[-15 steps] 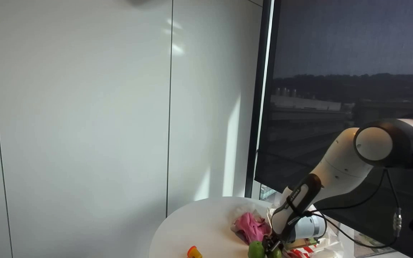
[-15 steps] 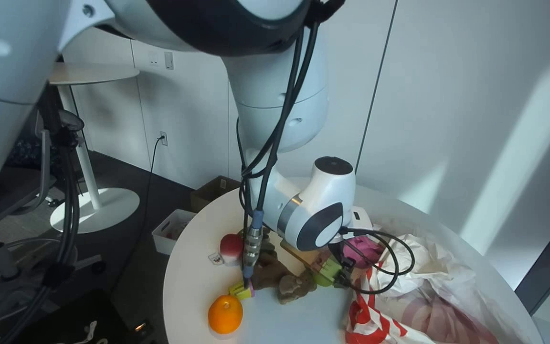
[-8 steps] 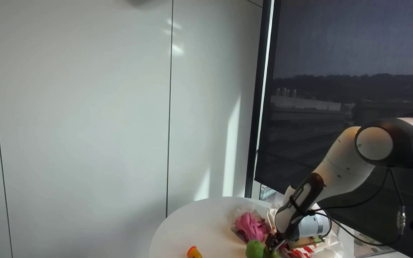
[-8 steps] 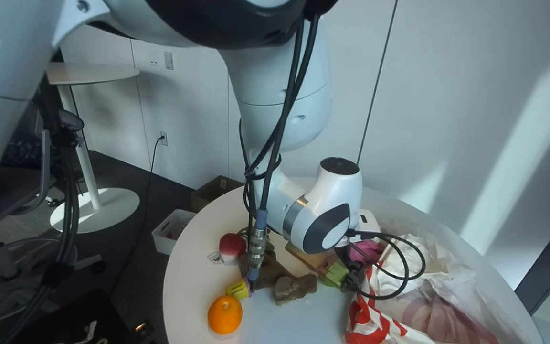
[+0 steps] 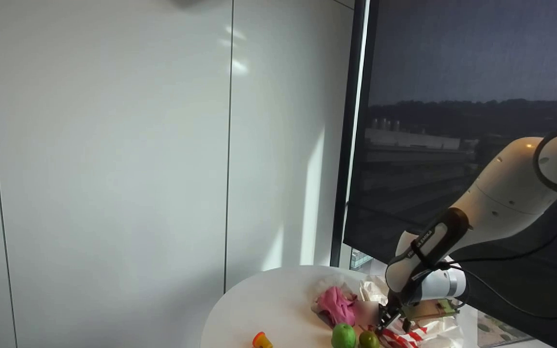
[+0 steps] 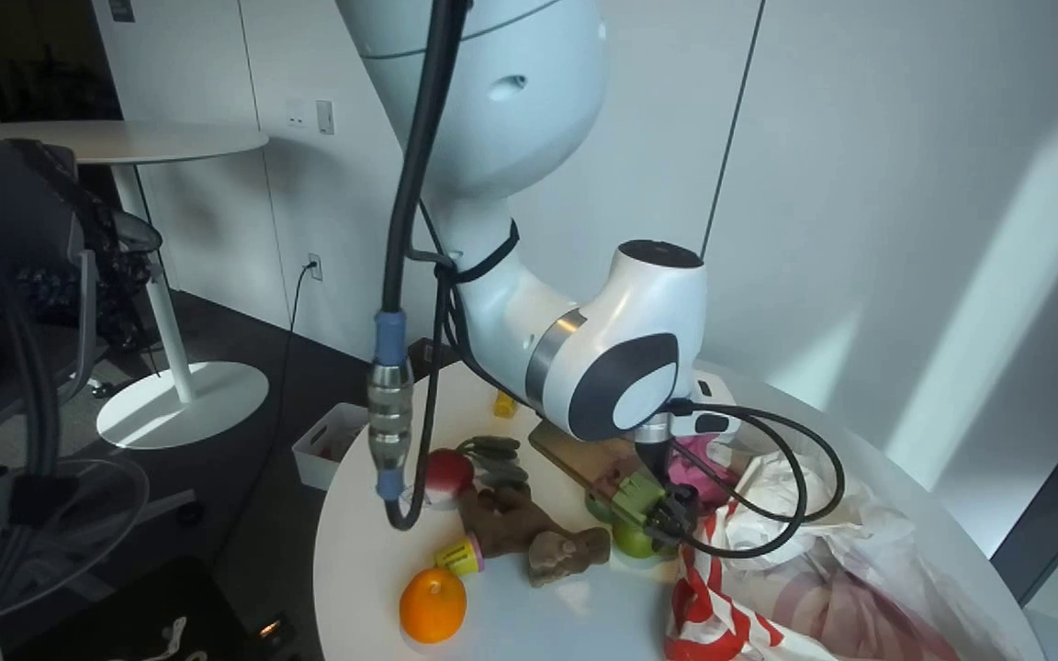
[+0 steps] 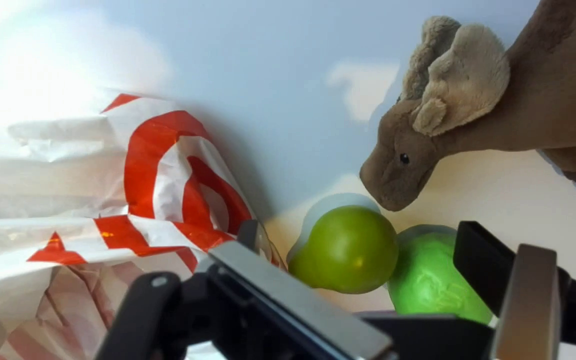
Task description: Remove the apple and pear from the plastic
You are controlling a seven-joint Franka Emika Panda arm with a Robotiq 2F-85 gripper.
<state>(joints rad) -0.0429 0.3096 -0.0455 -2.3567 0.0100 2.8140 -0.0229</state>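
Behind our round table (image 5: 254,309) we see a pale wall (image 5: 114,145) and, next to it, a dark blind (image 5: 467,58). Low over this table hangs the gripper (image 7: 363,246); in the wrist view its two fingers stand wide apart, and in the gap between them we see the pear (image 7: 353,250) and one part of the apple (image 7: 430,277), both green. One finger hides from us some of the apple; whether it touches this fruit, we cannot tell.

Pear and apple lie on the table, outside the bag (image 7: 155,150), which is of crumpled plastic, white with red stripes. The pear rests just beside the edge of the bag, its narrow end turned towards it, and the apple sits just beside the pear, on the side away from the bag. In an exterior view the gripper covers them partly. Near the pear we find also the snout of a toy moose (image 7: 543,95).

Farther out, we notice in an exterior view a tilted yellow pot (image 6: 457,556) between the moose and an orange (image 6: 433,606), and a red fruit (image 6: 449,473) on the other side of the moose. Beside the bag lies a crumpled pink thing (image 5: 339,307). On the floor near the table stands a white bin (image 6: 313,468), and well apart is another table (image 6: 171,138).
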